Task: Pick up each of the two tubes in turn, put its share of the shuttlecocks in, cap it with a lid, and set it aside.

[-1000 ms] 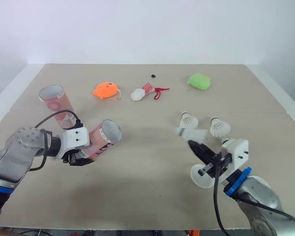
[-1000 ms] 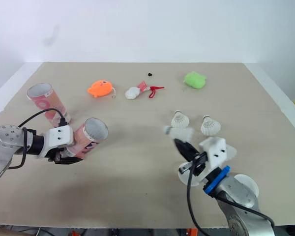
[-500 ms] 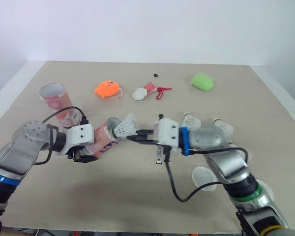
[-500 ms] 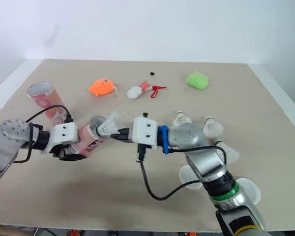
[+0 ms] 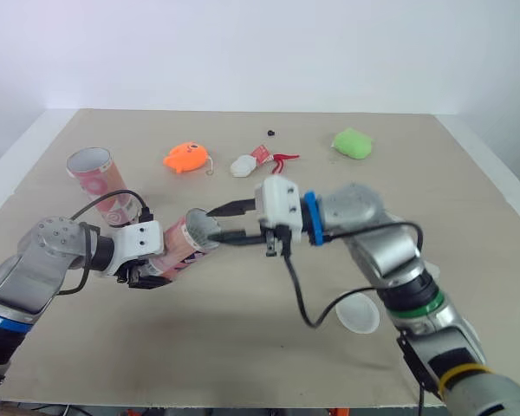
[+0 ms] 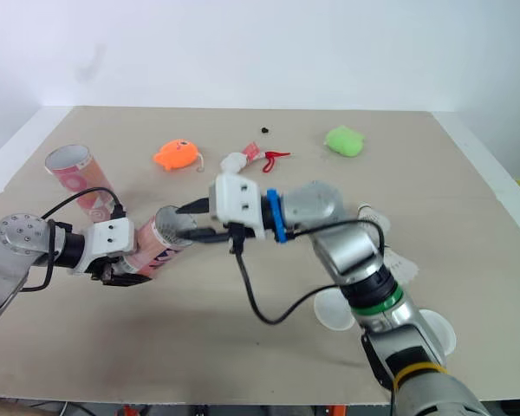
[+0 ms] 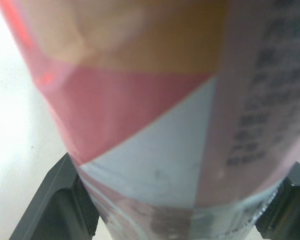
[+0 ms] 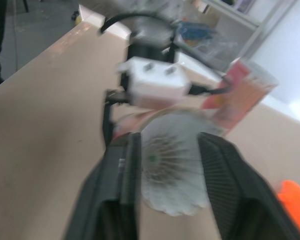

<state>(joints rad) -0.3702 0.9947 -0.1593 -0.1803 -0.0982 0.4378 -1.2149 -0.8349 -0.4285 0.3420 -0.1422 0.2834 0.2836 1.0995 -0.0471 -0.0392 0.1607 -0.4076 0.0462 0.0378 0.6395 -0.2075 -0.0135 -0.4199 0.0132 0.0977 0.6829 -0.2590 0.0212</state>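
Tilting low over the table (image 5: 243, 347) left of its middle, the pink tube (image 5: 178, 251) is clamped in the left claw (image 5: 147, 273), its mouth facing 3 o'clock. A shuttlecock (image 8: 172, 167) sits at that mouth, between the spread-apart fingers of the right claw (image 5: 215, 224). The second tube (image 5: 100, 182) stands upright toward 10 o'clock.
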